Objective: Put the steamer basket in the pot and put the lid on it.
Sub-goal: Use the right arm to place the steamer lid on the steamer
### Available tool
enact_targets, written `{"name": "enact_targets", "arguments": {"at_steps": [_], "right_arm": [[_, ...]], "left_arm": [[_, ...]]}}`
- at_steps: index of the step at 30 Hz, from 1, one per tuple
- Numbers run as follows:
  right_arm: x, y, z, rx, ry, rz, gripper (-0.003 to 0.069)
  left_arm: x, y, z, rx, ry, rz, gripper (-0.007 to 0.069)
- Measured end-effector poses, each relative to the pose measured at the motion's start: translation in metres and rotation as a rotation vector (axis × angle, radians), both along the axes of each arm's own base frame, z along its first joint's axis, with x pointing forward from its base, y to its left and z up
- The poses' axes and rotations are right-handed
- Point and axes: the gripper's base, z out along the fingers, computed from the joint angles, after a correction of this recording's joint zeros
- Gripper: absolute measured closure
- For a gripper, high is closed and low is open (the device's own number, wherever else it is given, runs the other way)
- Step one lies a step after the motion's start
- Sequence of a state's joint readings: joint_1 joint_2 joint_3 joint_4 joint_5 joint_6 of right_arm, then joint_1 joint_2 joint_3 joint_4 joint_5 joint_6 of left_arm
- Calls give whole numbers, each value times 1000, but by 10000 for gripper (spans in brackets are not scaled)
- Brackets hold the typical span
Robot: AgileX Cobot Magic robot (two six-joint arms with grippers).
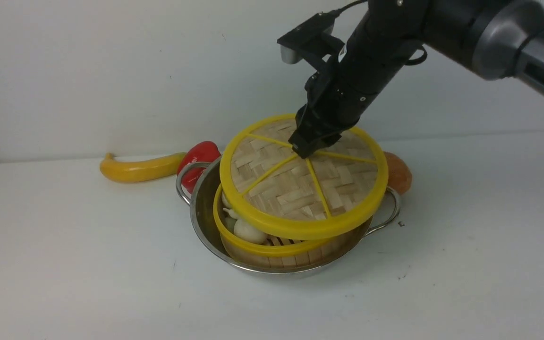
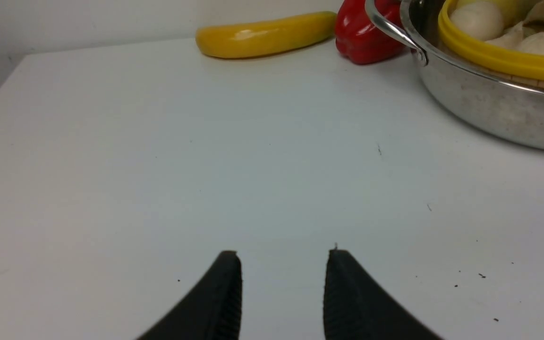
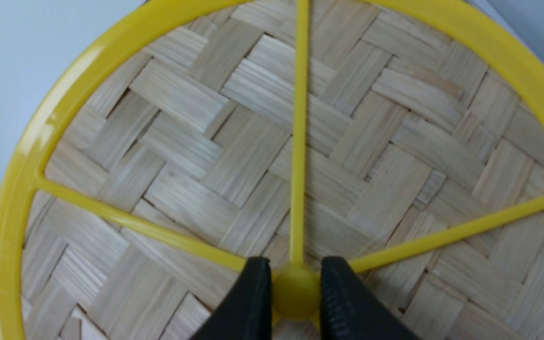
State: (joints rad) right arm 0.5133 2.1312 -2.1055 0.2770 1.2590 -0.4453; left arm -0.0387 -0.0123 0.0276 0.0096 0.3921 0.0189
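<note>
The shiny steel pot (image 1: 206, 222) (image 2: 489, 104) stands mid-table with the yellow-rimmed steamer basket (image 1: 253, 245) (image 2: 498, 59) inside it; pale garlic bulbs show at the basket's left side. The woven lid (image 1: 300, 189) (image 3: 253, 156), yellow-rimmed with spokes, hangs tilted just above the basket, its near-left edge lower and overlapping the basket's rim. My right gripper (image 1: 307, 151) (image 3: 295, 293) is shut on the lid's small yellow centre knob. My left gripper (image 2: 284, 257) is open over bare table, left of the pot, with nothing between its fingers.
A yellow banana (image 1: 140, 169) (image 2: 262, 35) and a red pepper (image 1: 201, 158) (image 2: 361, 33) lie behind the pot on the left. A brown potato (image 1: 398, 172) sits behind the pot's right handle. The white wall rises close behind.
</note>
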Motion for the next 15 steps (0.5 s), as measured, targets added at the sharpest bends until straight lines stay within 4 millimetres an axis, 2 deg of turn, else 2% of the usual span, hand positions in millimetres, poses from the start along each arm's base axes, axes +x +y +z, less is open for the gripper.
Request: {"name": "enact_targets", "arguments": {"at_steps": [11, 15], "right_arm": [[-1, 23, -7, 13, -7, 42, 544], [4, 24, -21, -28, 2, 42, 544]], "left_arm": [[0, 0, 0, 0, 0, 0, 386], [0, 0, 0, 0, 0, 0, 386]]}}
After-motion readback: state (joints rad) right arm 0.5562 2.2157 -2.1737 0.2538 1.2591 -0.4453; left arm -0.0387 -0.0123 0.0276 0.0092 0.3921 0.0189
